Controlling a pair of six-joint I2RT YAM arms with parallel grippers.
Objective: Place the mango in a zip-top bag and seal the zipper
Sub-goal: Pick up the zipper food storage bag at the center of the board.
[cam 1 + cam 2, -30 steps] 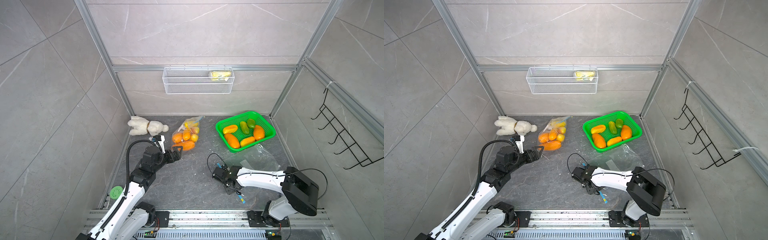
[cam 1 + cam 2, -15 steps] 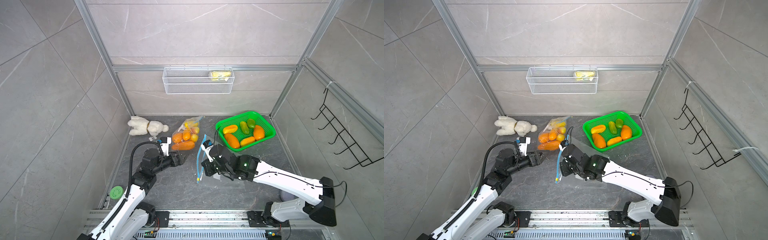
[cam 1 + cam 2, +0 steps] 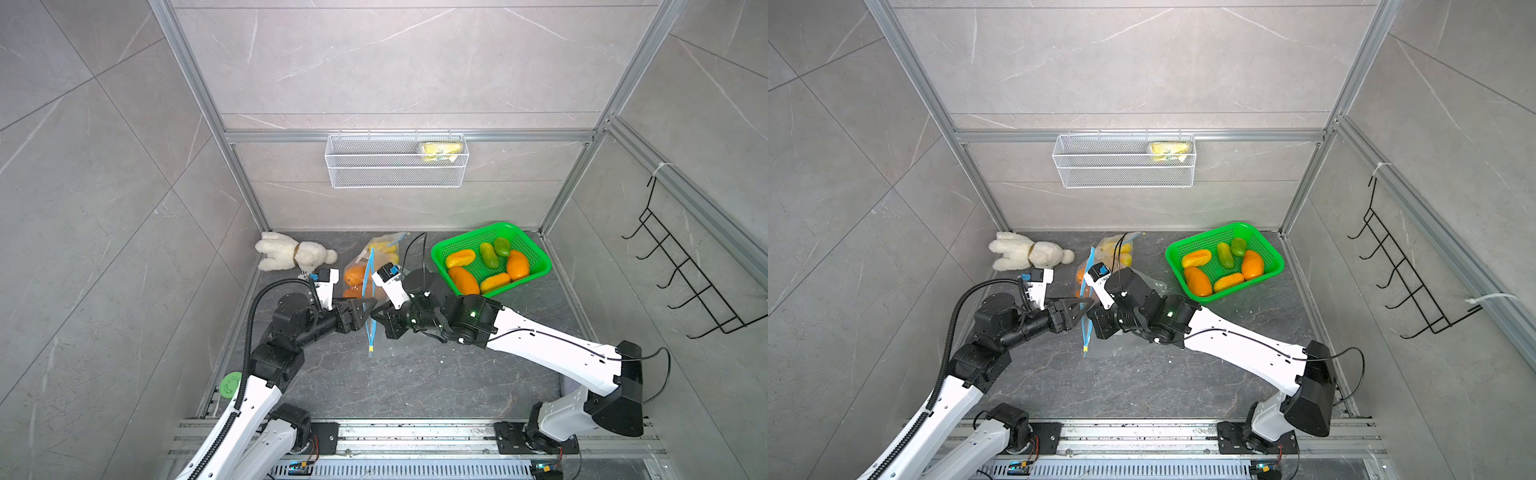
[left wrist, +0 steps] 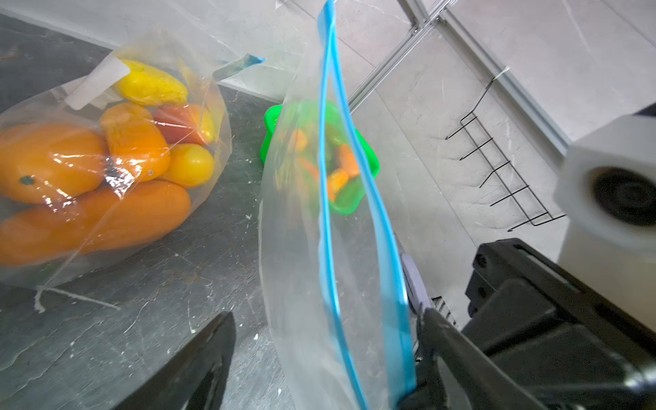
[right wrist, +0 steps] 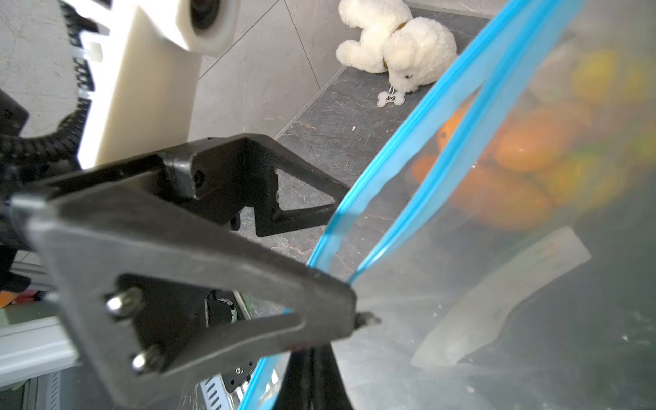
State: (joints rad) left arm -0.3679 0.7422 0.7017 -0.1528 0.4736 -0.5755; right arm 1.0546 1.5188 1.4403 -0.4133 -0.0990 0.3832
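Observation:
A clear, empty zip-top bag [image 3: 369, 332] with a blue zipper hangs upright above the floor's middle in both top views [image 3: 1086, 336]. My right gripper [image 3: 376, 316] is shut on its rim; its closed jaws show in the right wrist view [image 5: 312, 355]. My left gripper [image 3: 368, 309] faces it, open, with the bag's mouth [image 4: 301, 248] between its fingers [image 4: 213, 355]; one finger touches the zipper strip. Several orange, yellow and green mangoes, such as an orange mango [image 3: 463, 279], lie in the green basket [image 3: 540, 270] at the back right.
A second clear bag full of mangoes [image 3: 357, 274] lies just behind the grippers. A white plush dog [image 3: 291, 255] lies at the back left. A wire basket [image 3: 395, 166] hangs on the back wall. A black hook rack [image 3: 685, 270] is on the right wall.
My right gripper lifted the bag off the floor at the right and carried it left to the middle. My left gripper moved only a little and its jaws have narrowed around the rim.

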